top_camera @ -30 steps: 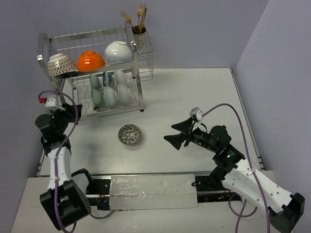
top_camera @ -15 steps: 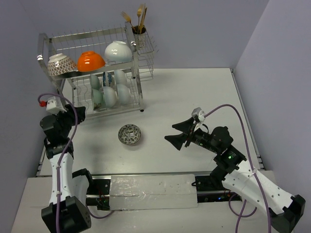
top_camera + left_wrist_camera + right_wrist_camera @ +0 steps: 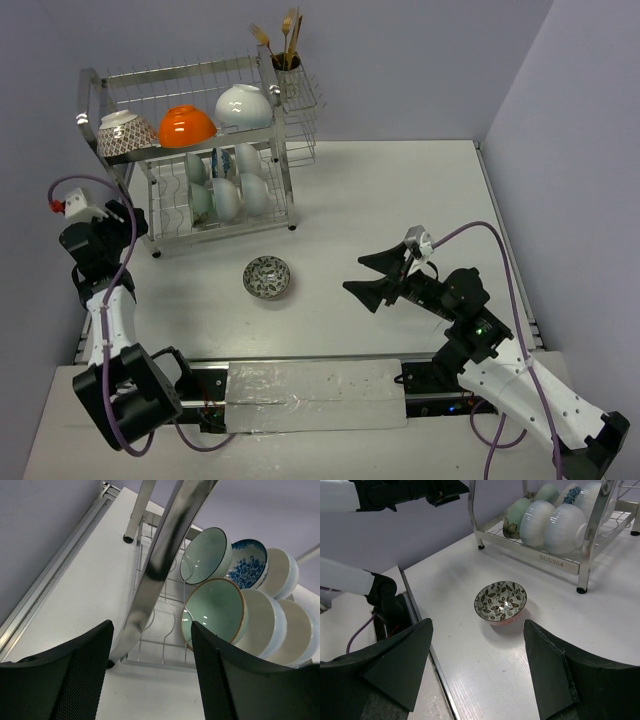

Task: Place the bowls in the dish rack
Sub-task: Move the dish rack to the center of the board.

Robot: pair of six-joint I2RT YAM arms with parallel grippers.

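Note:
One leaf-patterned bowl sits upright on the table in front of the dish rack; it also shows in the right wrist view. The rack's top tier holds a brown-patterned bowl, an orange bowl and a white bowl, all upside down. Its lower tier holds several bowls on edge, teal and white in the left wrist view. My left gripper is open and empty left of the rack. My right gripper is open and empty, right of the loose bowl.
A cutlery cup with gold utensils hangs on the rack's back right corner. A rack leg stands close in front of the left wrist camera. The table's left edge rail runs beside the left gripper.
My left gripper has pulled back to the left, away from the rack's front. My right arm has barely moved. The loose bowl has not moved.

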